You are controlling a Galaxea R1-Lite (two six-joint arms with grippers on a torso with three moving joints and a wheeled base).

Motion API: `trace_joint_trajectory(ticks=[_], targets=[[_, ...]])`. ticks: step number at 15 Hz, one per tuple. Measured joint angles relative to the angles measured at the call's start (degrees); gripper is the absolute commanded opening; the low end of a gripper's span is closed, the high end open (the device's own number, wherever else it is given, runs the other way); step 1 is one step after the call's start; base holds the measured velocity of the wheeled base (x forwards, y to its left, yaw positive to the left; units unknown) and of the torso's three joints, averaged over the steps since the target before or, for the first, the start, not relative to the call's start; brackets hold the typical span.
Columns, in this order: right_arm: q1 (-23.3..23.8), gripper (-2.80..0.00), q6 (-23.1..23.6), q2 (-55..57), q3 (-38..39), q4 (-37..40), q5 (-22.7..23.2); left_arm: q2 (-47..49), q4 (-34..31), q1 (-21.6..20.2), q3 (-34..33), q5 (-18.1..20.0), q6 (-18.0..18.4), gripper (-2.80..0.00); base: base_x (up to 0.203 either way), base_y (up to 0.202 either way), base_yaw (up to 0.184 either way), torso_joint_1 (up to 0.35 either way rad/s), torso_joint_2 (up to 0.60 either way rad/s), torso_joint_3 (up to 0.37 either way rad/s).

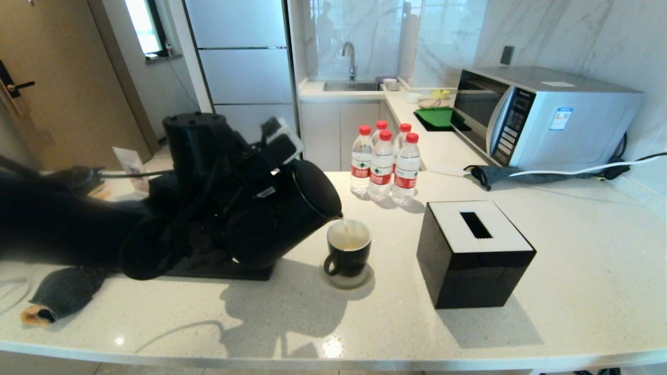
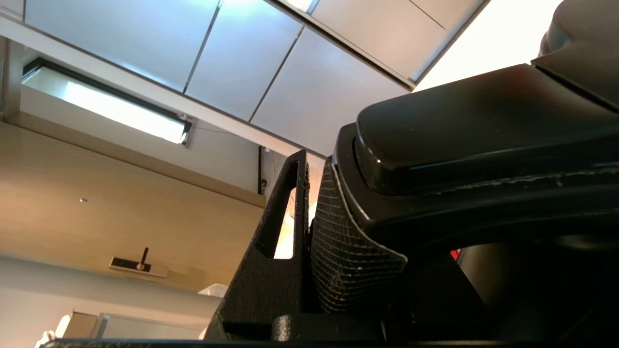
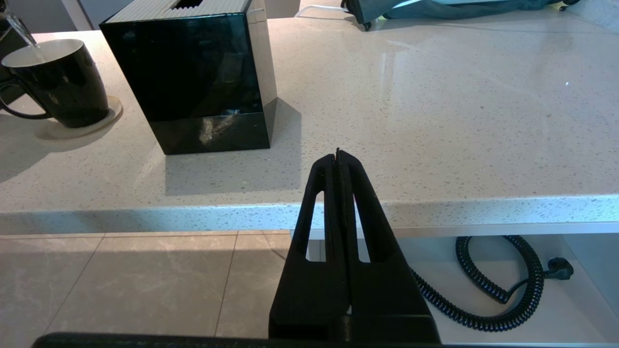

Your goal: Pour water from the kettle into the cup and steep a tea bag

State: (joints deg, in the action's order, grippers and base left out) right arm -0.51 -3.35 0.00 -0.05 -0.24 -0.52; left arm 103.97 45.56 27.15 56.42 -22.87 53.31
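The black kettle is tipped toward the right, held up by my left arm. Its spout hangs just over the cup, a black mug with a white inside on a round coaster. A thin stream of water falls into the mug, which holds pale yellowish liquid. In the left wrist view my left gripper is shut on the kettle's handle, its ribbed pad pressed against it. My right gripper is shut and empty, low in front of the counter edge. From there the cup shows far off. The tea bag is out of view.
A black tissue box stands right of the mug. Several red-capped bottles stand behind it, and a microwave at the back right. The kettle's base and a grey cloth lie at the left. A coiled cable lies under the counter.
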Motion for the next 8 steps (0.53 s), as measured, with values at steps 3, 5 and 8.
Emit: trace_joint_trajectory(ticks=[3, 5, 8], targets=[[0.00, -2.80, -0.02, 0.00, 0.00, 0.00, 0.00, -0.17, -0.02, -0.02, -0.28, 0.00, 0.00, -2.80, 0.000, 0.000, 0.000, 0.000, 0.00, 0.000], [0.00, -2.80, -0.04, 0.00, 0.00, 0.00, 0.00, -0.23, -0.07, -0.02, -0.39, 0.00, 0.10, -2.80, 0.000, 0.000, 0.000, 0.000, 0.00, 0.000], [0.00, -2.80, -0.02, 0.00, 0.00, 0.02, 0.01, -0.26, -0.09, 0.02, -0.44, 0.00, 2.57, -2.80, 0.000, 0.000, 0.000, 0.000, 0.00, 0.000]])
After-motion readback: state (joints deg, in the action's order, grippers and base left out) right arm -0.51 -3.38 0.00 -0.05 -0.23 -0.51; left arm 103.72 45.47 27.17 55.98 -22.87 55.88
